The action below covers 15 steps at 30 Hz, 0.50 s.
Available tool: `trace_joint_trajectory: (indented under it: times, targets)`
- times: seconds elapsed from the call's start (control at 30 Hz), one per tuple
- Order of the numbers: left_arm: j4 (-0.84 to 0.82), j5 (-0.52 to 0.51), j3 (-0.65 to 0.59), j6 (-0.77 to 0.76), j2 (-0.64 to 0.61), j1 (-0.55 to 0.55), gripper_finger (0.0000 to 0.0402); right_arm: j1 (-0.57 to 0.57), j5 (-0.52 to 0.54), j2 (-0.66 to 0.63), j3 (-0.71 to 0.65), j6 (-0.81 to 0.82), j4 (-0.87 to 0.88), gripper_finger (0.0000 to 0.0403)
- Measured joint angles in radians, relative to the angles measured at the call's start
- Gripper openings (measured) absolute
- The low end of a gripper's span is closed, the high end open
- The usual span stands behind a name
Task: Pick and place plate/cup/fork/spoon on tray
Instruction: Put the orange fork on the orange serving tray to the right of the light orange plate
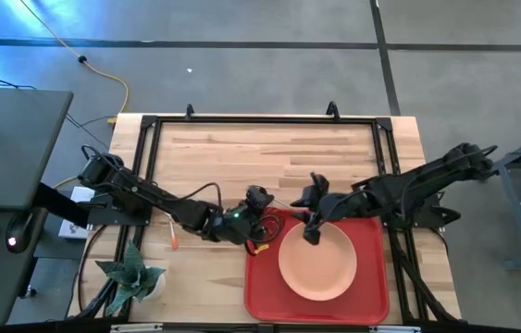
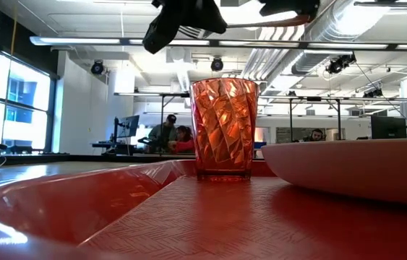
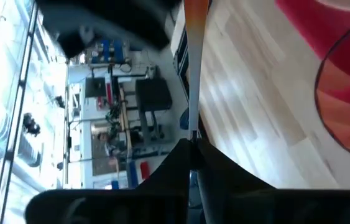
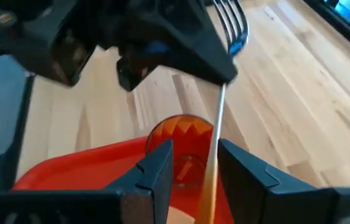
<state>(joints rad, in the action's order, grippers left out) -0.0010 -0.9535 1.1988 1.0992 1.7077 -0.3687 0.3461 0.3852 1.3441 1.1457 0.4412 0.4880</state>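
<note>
Resting nearest on the red tray (image 1: 371, 298) is the peach plate (image 1: 317, 261), with the orange cup (image 2: 223, 128) upright on the tray just beside it. Above the cup, the right gripper (image 4: 194, 157) has its jaws spread around the fork's (image 4: 219, 118) orange handle, while the left gripper (image 4: 224, 70) has its jaws pinching the fork near the tines. Farther left, the spoon (image 1: 174, 236) lies on the counter (image 1: 241, 153).

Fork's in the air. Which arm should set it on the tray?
Right, probably. The left gripper is shut on the fork near its tines, by the tray; the right gripper has open jaws straddling the handle, ready to take it.
</note>
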Motion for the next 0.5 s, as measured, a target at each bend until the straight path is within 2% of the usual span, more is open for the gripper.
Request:
trace_joint_trajectory:
  times: [0.1,0.17,0.37,0.5]
  targets:
    - [0.001,0.061,0.000,-0.028,0.000,0.008,0.0007,-0.006,0.024,0.063,0.060,-0.086,0.009,0.0119]
    - [0.017,0.094,0.000,-0.105,0.000,0.020,0.0007,-0.008,0.042,0.097,0.087,-0.172,0.028,0.0119]
    - [0.007,0.103,0.000,-0.280,0.001,0.052,0.0007,-0.007,0.204,0.171,0.133,-0.288,0.108,0.0119]
    - [0.004,0.129,0.000,-0.360,0.001,0.066,0.0007,-0.010,0.260,0.182,0.134,-0.338,0.132,0.0115]
